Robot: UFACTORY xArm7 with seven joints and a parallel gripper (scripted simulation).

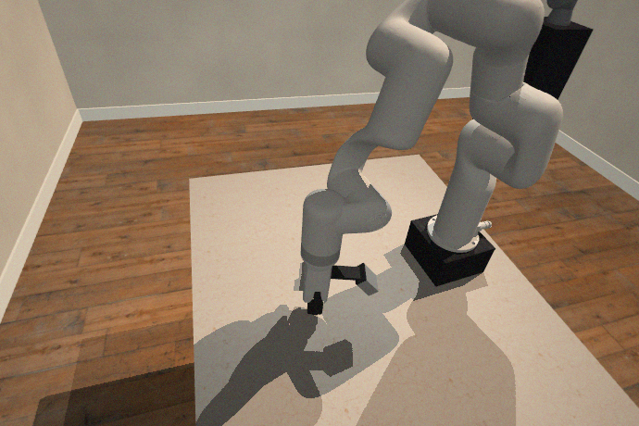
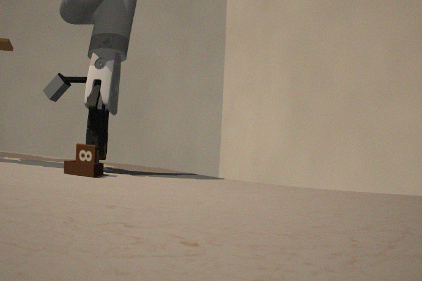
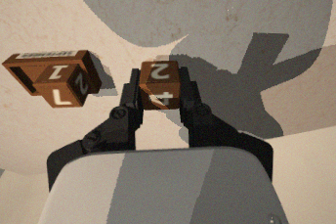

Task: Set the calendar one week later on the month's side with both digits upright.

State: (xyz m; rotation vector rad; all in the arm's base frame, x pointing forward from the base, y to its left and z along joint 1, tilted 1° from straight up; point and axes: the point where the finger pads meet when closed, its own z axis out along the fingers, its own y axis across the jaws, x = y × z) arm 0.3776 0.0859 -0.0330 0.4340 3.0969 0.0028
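Note:
The brown tray (image 2: 73,167) (image 3: 93,73) stands on the table, with a lettered strip along its far side in the wrist view. One brown cube (image 2: 85,154) (image 3: 61,88) is in it, showing an 8 in the exterior view and a 1, 7 and 2 in the wrist view. My gripper (image 1: 315,303) (image 2: 98,151) (image 3: 160,79) is shut on the other brown cube (image 3: 159,80), which shows a 2 and a 4. The held cube is outside the tray, to its right in the wrist view. It is low; any gap beneath it cannot be told. The fingers partly hide it in the exterior view.
The arm's black base block (image 1: 448,261) stands on the pale table top (image 1: 247,225). A dark bracket (image 1: 348,272) sticks out from the arm's wrist. The tray with its cube is close beside the left finger in the wrist view.

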